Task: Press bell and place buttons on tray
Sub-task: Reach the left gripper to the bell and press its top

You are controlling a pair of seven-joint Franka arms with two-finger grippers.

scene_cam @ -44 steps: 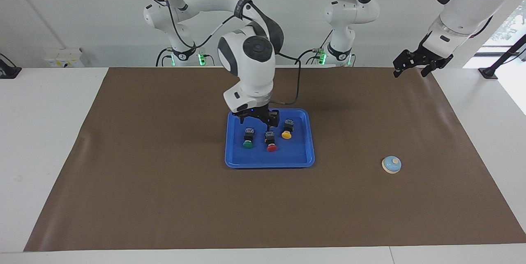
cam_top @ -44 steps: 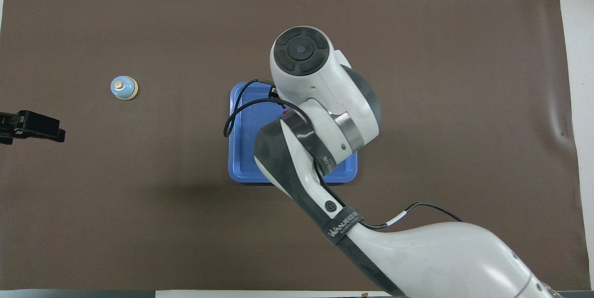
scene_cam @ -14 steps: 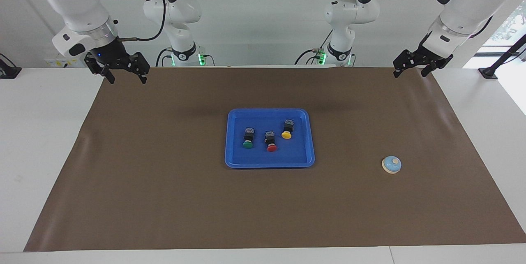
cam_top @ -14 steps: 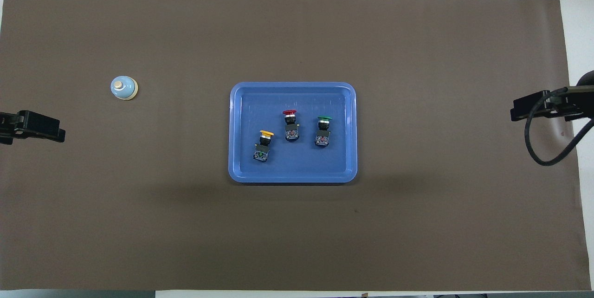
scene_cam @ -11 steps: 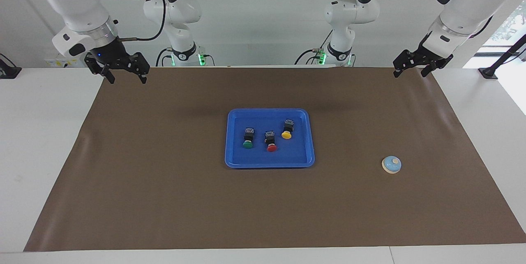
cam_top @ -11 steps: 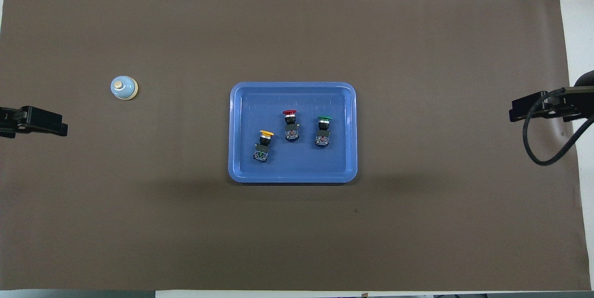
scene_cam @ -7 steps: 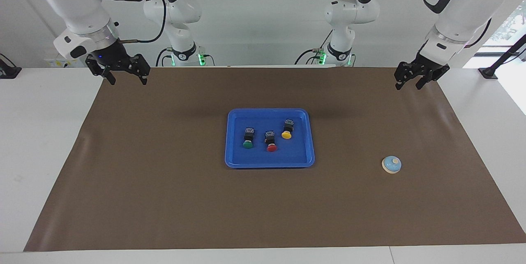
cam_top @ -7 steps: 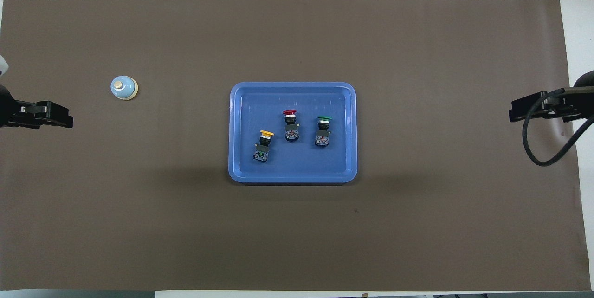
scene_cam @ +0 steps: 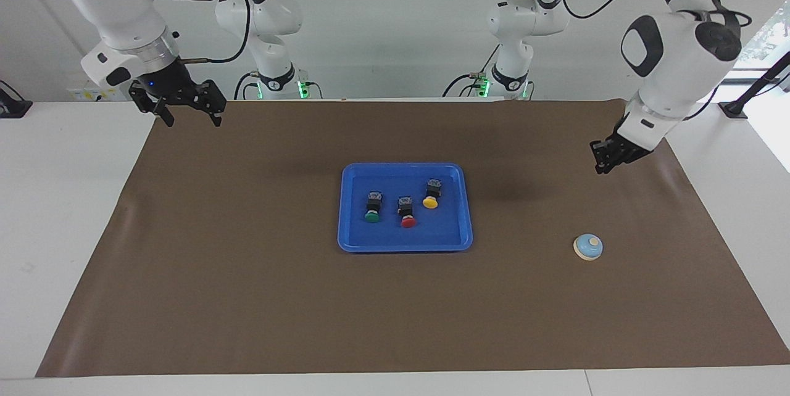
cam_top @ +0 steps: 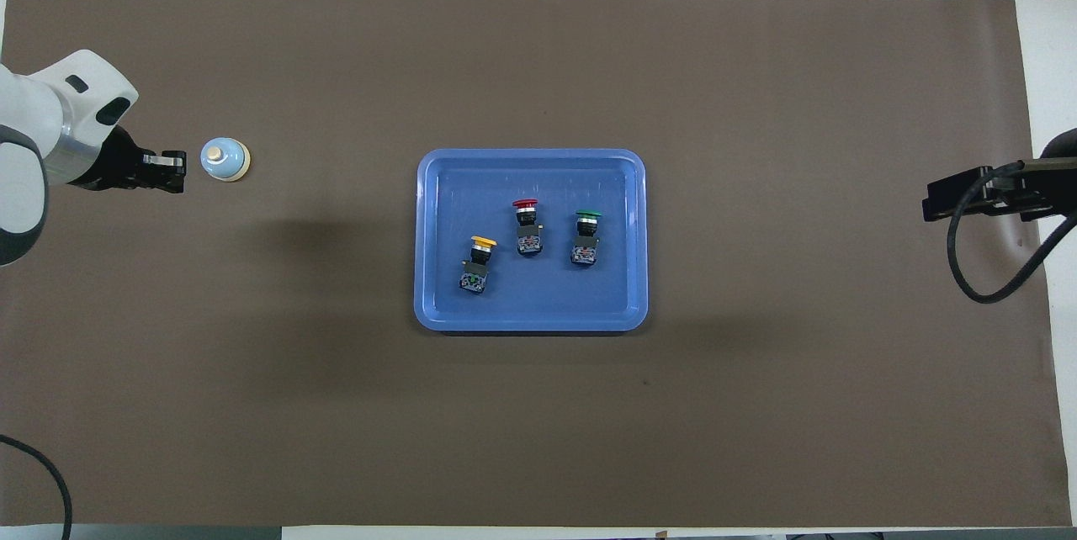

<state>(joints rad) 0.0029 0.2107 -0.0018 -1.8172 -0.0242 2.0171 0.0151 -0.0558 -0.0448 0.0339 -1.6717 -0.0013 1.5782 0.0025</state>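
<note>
we read the bell press as the only step left: all three buttons already lie inside the tray (scene_cam: 404, 242) at frame centre, the green button (scene_cam: 371, 216), red button (scene_cam: 408, 221) and yellow button (scene_cam: 430, 202) on their sides, apart from one another, caps pointing toward the lower edge of the facing view. the relation that matters: the bell (scene_cam: 588, 247) sits on the brown mat (scene_cam: 247, 297) at lower right of the facing view, toward the left arm's end of the table and well apart from the tray. our left gripper (scene_cam: 603, 158) hangs in the air up and slightly right of it in that frame, fingertips pinched together on nothing, not yet touching the bell. in the overhead view the left gripper (cam_top: 168, 172) appears just beside the bell (cam_top: 225, 160) at upper left of frame, tips aimed at it, but we judge that look as height foreshortening. the bell is a round dome with no long axis, knob up, so approach heading matters little; we judge the move needs a drop onto the knob from above. left arm is clearly the nearer one. our right gripper (scene_cam: 185, 106) waits at upper left of the facing view over the mat's corner, fingers spread, empty. writing: there is lettering on a dark band of the right arm at the top of the facing view, too small for us to read; none legible on bell, buttons or tray.
</note>
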